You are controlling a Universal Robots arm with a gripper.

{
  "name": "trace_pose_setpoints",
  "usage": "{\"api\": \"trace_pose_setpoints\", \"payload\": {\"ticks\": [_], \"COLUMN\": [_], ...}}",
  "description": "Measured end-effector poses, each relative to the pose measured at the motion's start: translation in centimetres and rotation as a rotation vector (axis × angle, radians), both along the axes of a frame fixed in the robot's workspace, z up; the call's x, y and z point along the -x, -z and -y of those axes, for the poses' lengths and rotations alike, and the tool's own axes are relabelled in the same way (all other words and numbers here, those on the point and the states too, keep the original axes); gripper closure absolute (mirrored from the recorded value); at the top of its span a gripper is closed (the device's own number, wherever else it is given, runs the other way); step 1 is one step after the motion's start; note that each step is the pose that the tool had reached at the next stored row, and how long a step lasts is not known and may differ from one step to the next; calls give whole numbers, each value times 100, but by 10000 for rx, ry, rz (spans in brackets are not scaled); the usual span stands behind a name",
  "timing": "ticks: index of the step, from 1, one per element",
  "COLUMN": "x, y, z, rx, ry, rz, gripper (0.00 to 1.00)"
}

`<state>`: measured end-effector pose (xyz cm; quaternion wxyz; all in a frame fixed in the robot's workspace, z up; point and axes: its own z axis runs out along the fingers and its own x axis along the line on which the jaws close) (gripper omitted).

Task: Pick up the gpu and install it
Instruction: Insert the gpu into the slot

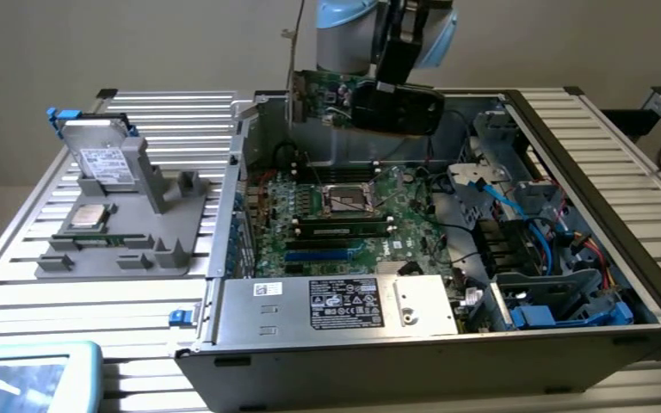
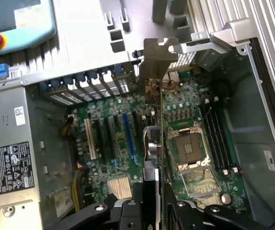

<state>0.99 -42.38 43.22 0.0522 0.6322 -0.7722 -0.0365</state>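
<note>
Your gripper [image 1: 391, 103] is clenched on the gpu [image 1: 324, 93], pinching the card by its upper edge. The card hangs on edge in the air above the open computer case [image 1: 423, 370], over the end of the case nearest the worktop's [image 1: 32, 284] far edge. In the wrist view its silver bracket [image 2: 154, 60] sits at the end away from the gripper, with the motherboard [image 2: 103, 112] below. Treat the card as light and stiff but fragile, a thin board with exposed parts. Hold it on bare board edge, clear of chips and connector; a skewed grip could let it twist.
</note>
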Motion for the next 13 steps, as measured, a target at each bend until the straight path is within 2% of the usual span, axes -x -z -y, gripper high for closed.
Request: {"api": "trace_pose_setpoints", "payload": {"ticks": [4, 5, 10, 11, 12, 13], "x": [0, 0, 0, 3, 7, 9], "y": [1, 1, 0, 4, 6, 9], "z": [0, 0, 0, -1, -1, -1], "rx": [-1, -3, -1, -2, 3, 6], "ry": [-607, -734, -800, -800, -820, -847], "rz": [224, 245, 246, 270, 352, 462], "gripper": [73, 73, 73, 73, 73, 73]}}
